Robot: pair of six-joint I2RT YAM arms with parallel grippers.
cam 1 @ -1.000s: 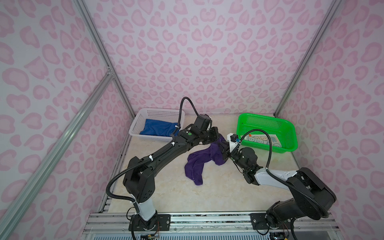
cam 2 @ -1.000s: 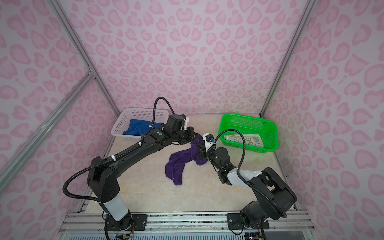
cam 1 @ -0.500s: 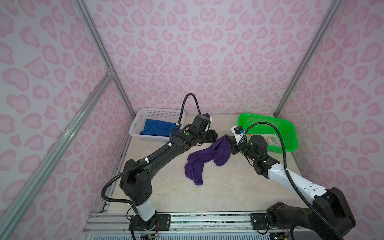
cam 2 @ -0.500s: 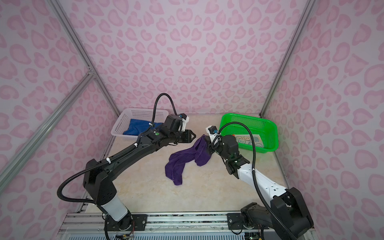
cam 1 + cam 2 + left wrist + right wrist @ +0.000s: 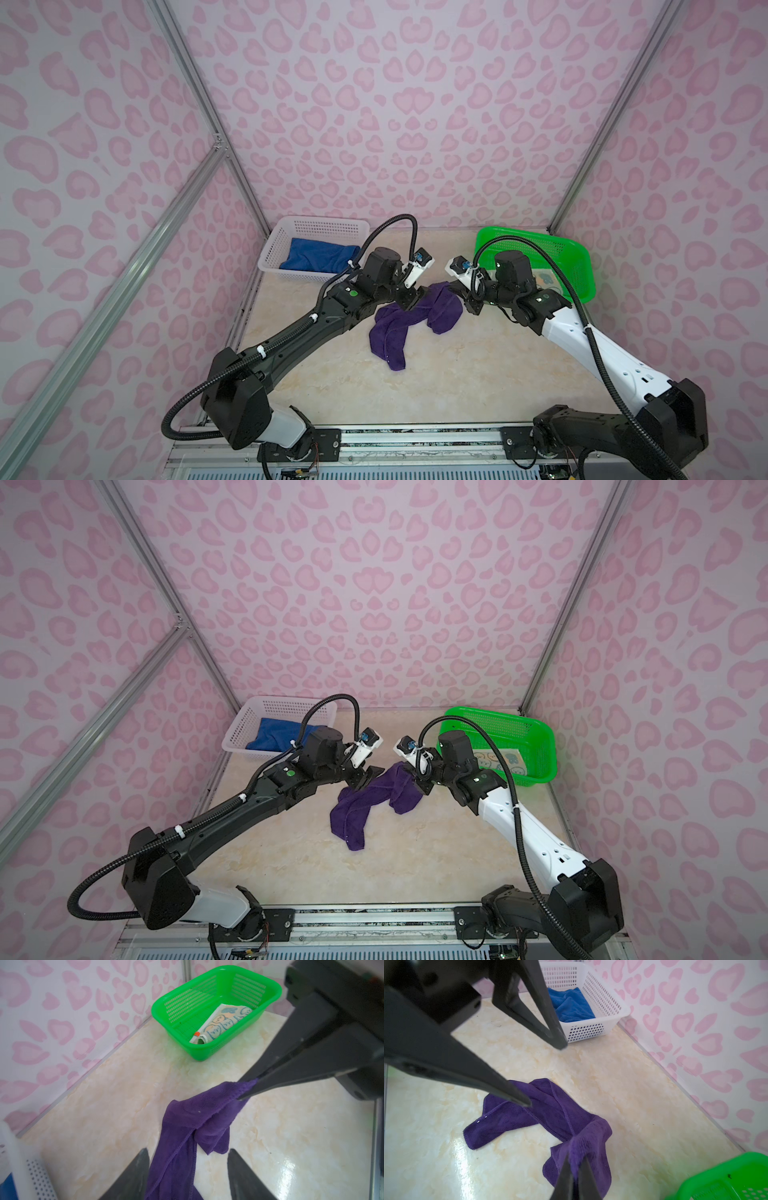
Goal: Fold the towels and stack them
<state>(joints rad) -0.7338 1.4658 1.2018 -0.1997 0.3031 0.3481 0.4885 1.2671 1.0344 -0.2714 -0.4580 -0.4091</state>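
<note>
The purple towel (image 5: 397,332) lies crumpled on the beige marbled tabletop (image 5: 457,374) at the centre of both top views, with one end raised toward the right. The right gripper (image 5: 576,1160) has its jaws pinched tight on that raised edge. The left gripper (image 5: 188,1153) stands with its jaws well apart and holds nothing. In the left wrist view a strip of the towel runs between its fingers (image 5: 141,1159). The blue towel (image 5: 318,257) sits bunched in the white basket (image 5: 324,223), left of centre. A folded patterned towel (image 5: 224,1020) lies in the green basket (image 5: 582,270), right of centre.
</note>
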